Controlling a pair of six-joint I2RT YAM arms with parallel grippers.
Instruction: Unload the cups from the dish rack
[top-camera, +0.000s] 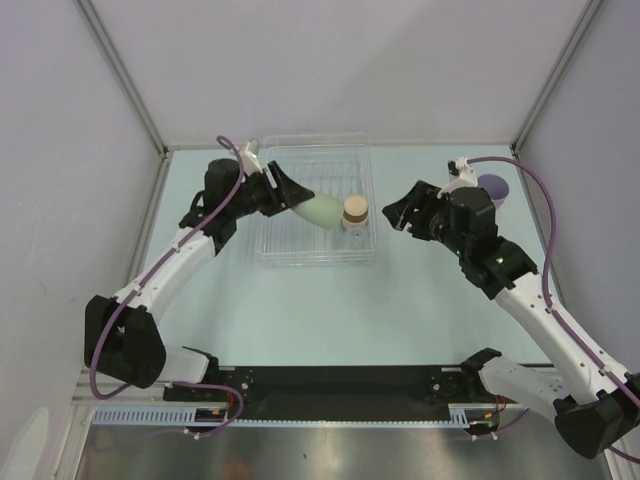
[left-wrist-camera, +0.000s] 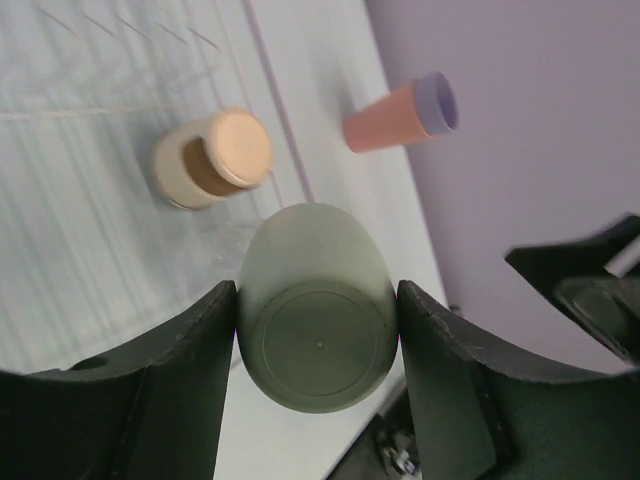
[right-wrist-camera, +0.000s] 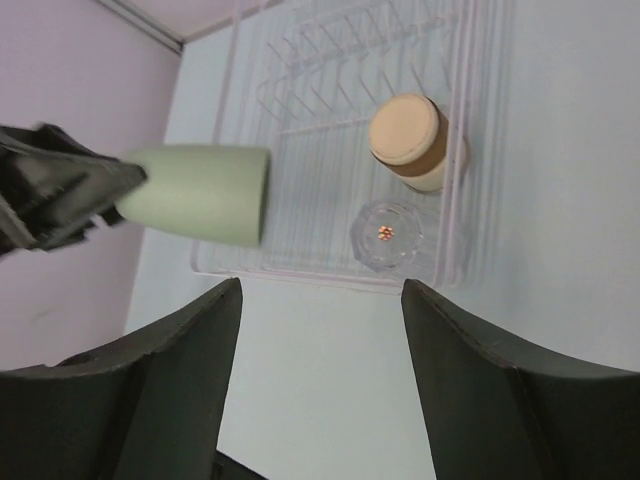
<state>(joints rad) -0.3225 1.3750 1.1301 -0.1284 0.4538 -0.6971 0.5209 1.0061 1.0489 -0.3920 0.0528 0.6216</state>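
left gripper (left-wrist-camera: 316, 300) clamped on the pale green cup (top-camera: 322, 211) over the dish rack (top-camera: 290, 256); right gripper (right-wrist-camera: 322, 290) wide open, holding nothing

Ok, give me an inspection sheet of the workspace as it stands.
Surface: pale table, no spills seen.
Job's things: dish rack mid-table; pale green cup held on its side over it; cork-topped cup and clear cup inside; salmon cup and lavender cup, seemingly stacked, outside to the right.
Clutter: nothing seen.
Grippers: left gripper shut on the pale green cup; right gripper open, empty.
Cables: purple cables along both arms, no snag seen.
Surroundings: plain walls.
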